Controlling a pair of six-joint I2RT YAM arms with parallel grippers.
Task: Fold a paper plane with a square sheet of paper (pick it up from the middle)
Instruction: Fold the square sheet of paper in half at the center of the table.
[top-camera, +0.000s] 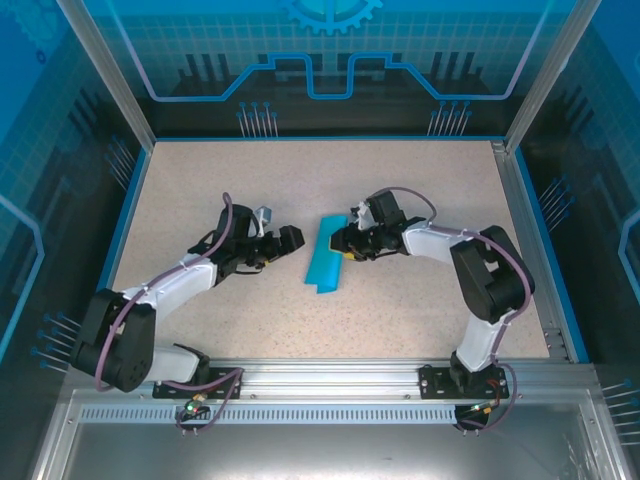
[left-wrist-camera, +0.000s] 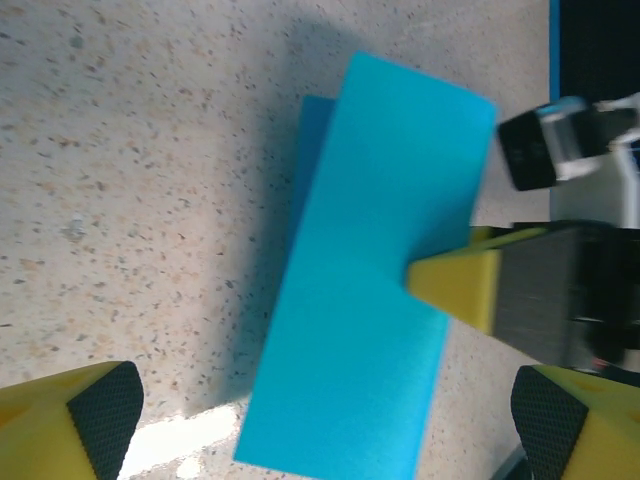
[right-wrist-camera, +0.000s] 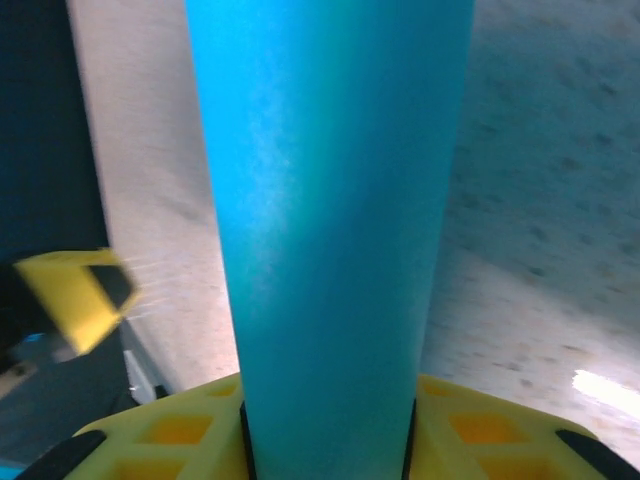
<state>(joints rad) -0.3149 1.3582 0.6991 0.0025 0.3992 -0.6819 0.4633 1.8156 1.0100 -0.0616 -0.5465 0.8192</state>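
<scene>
At the left of the top view, the left end effector (top-camera: 280, 228) stands spread as wide as it goes, holding nothing and touching nothing. In its own wrist view its two yellow fingers (left-wrist-camera: 100, 425) sit in the bottom corners of the frame, far apart, with the lower end of the paper between them and bare speckled tabletop on either side of it.

At the centre of the top view lies the square sheet of paper (top-camera: 324, 262), teal-blue and folded into a long narrow strip. It runs from upper right to lower left, between the two end effectors. In the left wrist view a second layer shows along its upper left edge, and a dark shadow falls on the tabletop to its left, so that side seems to stand a little off the surface.

Just right of the paper, the right end effector (top-camera: 343, 243) is closed partway and pinching the strip at its right edge, about midway along. In the left wrist view one of its yellow fingertips (left-wrist-camera: 455, 280) lies on top of the paper there. In the right wrist view the strip rises from between that end effector's two yellow fingers (right-wrist-camera: 170, 432) at the bottom of the frame and runs straight up to the top. A blurred yellow fingertip of the left end effector shows at that frame's left edge.

Counted: two arms, two end effectors, one sheet of paper.
</scene>
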